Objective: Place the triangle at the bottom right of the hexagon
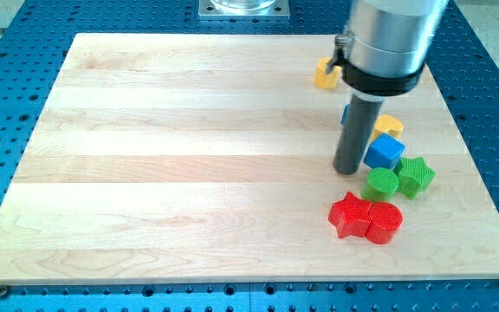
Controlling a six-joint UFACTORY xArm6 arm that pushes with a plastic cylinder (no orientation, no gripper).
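Our tip [347, 171] rests on the worktop [189, 156] at the left edge of the cluster at the view's right. It is just beside the blue cube [384, 152] and the rounded green block [380, 183]; we take the yellow block by the arm to be the hexagon, though its outline is soft. We carry no fingers, only the rod, so there is nothing to open or close. No block reads clearly as a triangle. Our best guess is the blue sliver [344, 113] showing behind the rod, toward the view's top from the tip; its shape and long axis are hidden. If so, it lies below and slightly right of the hexagon and needs only a small shift to its bottom right. We count eight blocks: two blue, two green, a red star [349, 215] touching a rounded red block [384, 221], and two yellow, one near the cube [388, 124] and one by the arm [325, 74].
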